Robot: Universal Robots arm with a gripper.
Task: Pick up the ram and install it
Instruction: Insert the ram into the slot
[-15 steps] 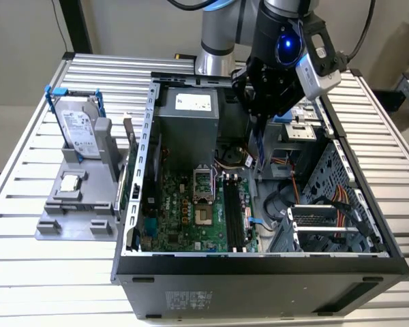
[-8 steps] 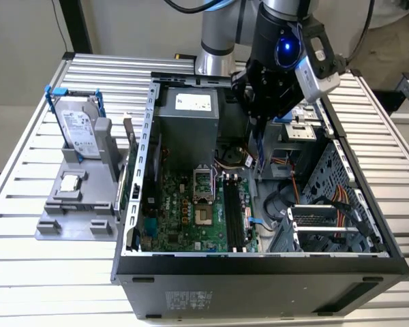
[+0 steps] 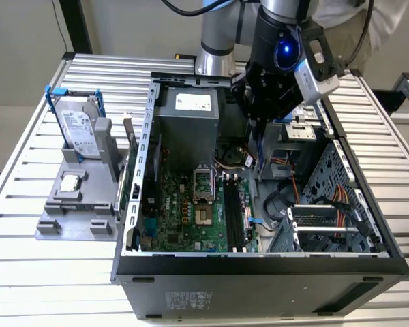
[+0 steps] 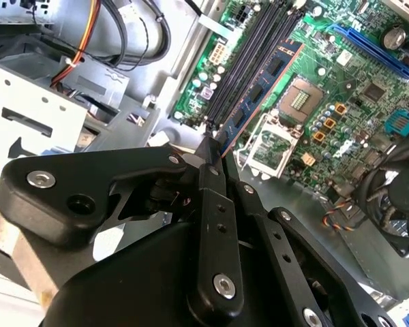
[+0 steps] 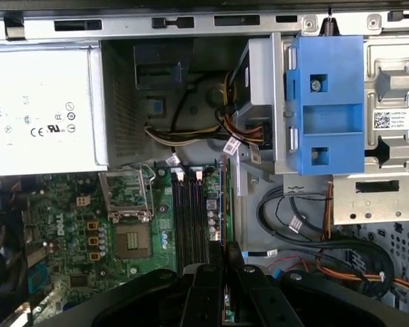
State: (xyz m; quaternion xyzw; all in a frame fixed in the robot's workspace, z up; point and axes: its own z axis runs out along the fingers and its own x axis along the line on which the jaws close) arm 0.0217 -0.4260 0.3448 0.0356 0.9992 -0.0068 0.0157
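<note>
Exterior view looks down at a slant from in front of the open computer case [image 3: 259,266] on my tabletop [image 3: 27,272], far enough back to take in the whole case. Both wrist views look past the gripper [image 4: 215,153] into the case, near. They face different ways. All three share the motherboard [image 3: 191,211], its black slots [image 5: 189,218] and the processor socket [image 4: 301,101].

Ram [image 4: 262,85]: thin dark-blue stick with chips, held on edge above motherboard, running toward 1 o'clock alongside black slots, unseated.
</note>
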